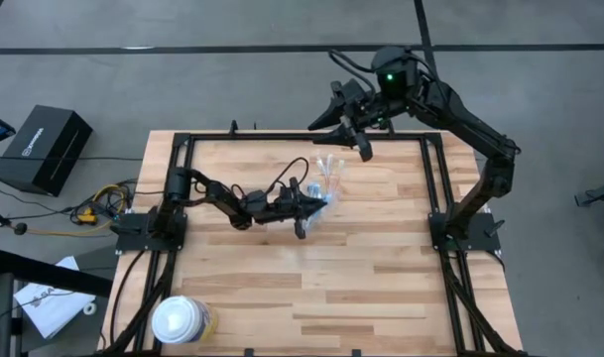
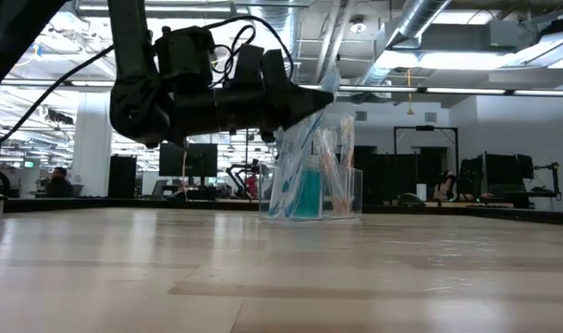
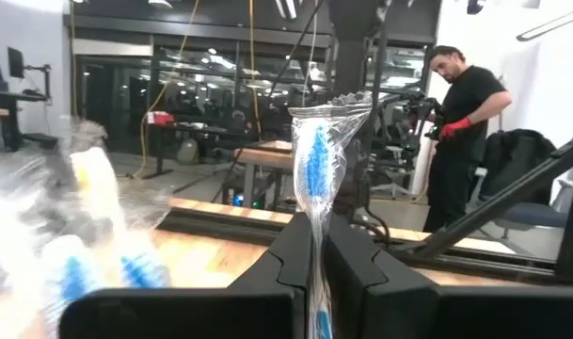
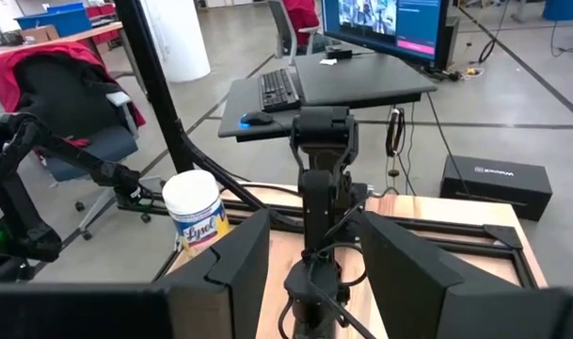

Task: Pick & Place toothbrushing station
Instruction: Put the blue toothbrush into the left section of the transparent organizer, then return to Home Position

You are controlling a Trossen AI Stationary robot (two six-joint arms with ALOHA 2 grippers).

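Note:
A small clear plastic cup (image 2: pixel 341 194) stands on the wooden table (image 1: pixel 381 268) just beyond its middle, with several wrapped blue, white and orange toothbrushes (image 2: pixel 335 153) upright in it; it also shows in the high view (image 1: pixel 328 181). My left gripper (image 1: pixel 316 201) is beside the cup, level above the table, shut on one clear-wrapped blue toothbrush (image 3: pixel 314 165). My right gripper (image 1: pixel 364 151) hangs open and empty over the table's far edge, as the right wrist view (image 4: pixel 310 254) shows. My left gripper pinches the wrapped toothbrush's handle (image 3: pixel 313 247), below the bristle head, between its two fingers (image 3: pixel 347 268). The fingers come level from the table's left side and lie across the brush. The brush slants (image 2: pixel 299 139), head up, lower end down at the cup.
A large round white-topped yellowish container (image 1: pixel 180 320) stands at the table's near left corner, also seen in the right wrist view (image 4: pixel 194 215). A black frame (image 1: pixel 182 149) runs along the table's edges. A person (image 3: pixel 460 122) stands in the room beyond.

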